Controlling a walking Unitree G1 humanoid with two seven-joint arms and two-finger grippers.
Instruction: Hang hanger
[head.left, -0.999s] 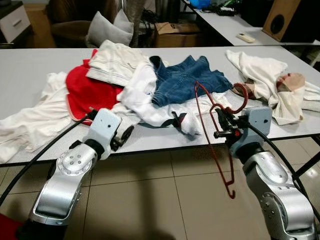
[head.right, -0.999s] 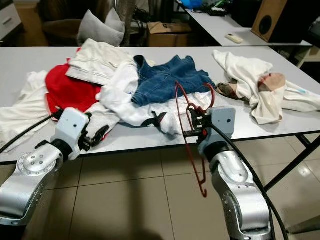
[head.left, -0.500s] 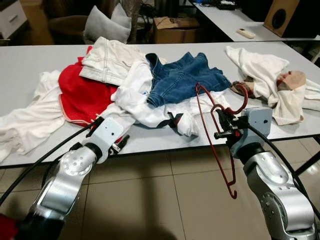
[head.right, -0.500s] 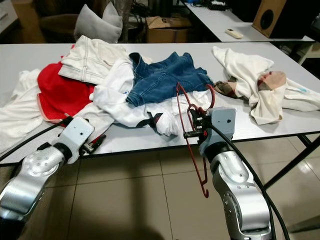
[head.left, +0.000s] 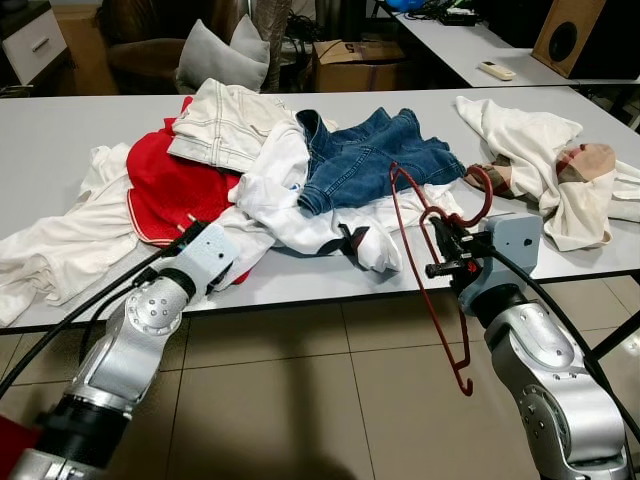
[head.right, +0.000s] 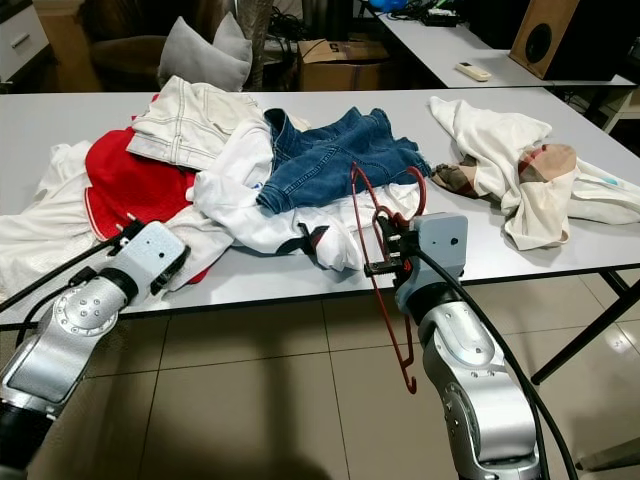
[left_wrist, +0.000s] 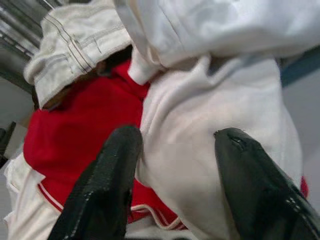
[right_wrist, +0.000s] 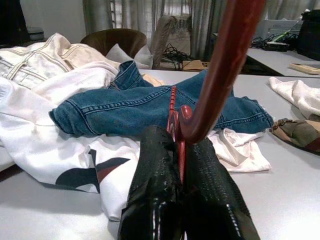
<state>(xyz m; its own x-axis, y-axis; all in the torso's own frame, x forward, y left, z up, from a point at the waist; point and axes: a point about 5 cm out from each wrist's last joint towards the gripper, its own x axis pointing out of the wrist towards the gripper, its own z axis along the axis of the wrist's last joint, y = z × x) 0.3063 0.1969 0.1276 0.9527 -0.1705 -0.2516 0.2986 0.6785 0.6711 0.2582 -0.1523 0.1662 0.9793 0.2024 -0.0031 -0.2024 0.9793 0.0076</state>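
At the desk's (head.left: 60, 130) front edge the right gripper (head.left: 447, 250) clenches the red hanger (head.left: 430, 290), dangling off the edge. The left gripper (left_wrist: 170, 190), fingers spread, straddles a white garment (head.left: 290, 205). Next, probably: grasp it for dressing the hanger.

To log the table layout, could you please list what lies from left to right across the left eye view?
Left gripper → red garment → denim jeans → red hanger → right gripper → cream cloth.

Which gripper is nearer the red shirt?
Left. The left gripper is open right at the red shirt near the table edge; the right gripper, shut on the hanger, is well off to its right.
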